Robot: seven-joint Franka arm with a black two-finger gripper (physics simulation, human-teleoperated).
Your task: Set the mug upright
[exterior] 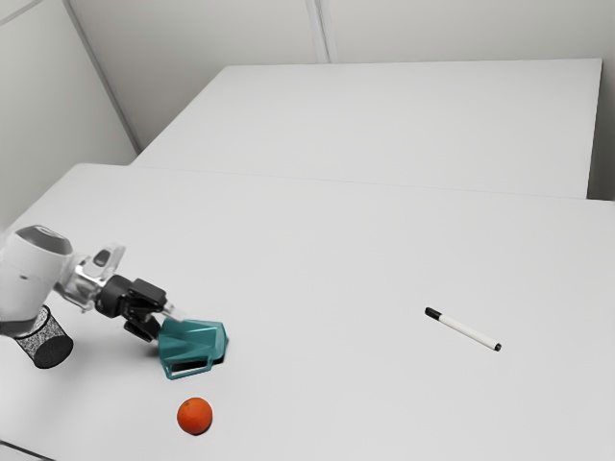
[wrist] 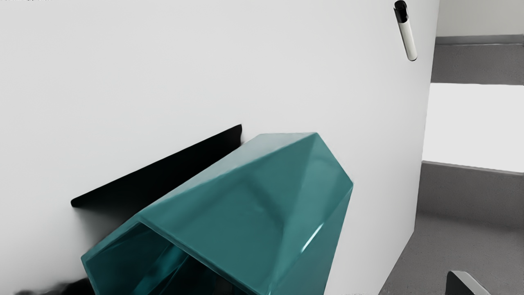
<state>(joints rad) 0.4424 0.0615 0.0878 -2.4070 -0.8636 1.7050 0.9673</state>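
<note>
Item one: a teal, glossy, faceted mug (exterior: 192,342), lying on its side on the white table (exterior: 317,279), toward the exterior view's left and near side. Mouth toward the gripper, base toward the exterior view's right, angular handle (exterior: 189,369) on the near side. Not upright.

Handling, as judged: stiff, moderately light, its smooth facets apt to slip; possibly brittle, to be set down gently on its base. Suggested hold: the wall at the rim, one finger inside the mouth and one outside, or two opposite facets near the mouth; the rim end to be raised and the base turned down.

Item two: a black two-finger gripper (exterior: 166,326), at the mug's mouth end. Fingers apart, not clamped on anything.

Containers: the mug, teal inner walls, dark depths, no contents discernible. A black wire-mesh cup (exterior: 43,336), left of the mug in the exterior view, partly behind the arm; contents cannot be told.

Sundries: one orange fruit (exterior: 194,416), near side of the mug; one white marker with black cap (exterior: 463,329), well to the right.
</note>
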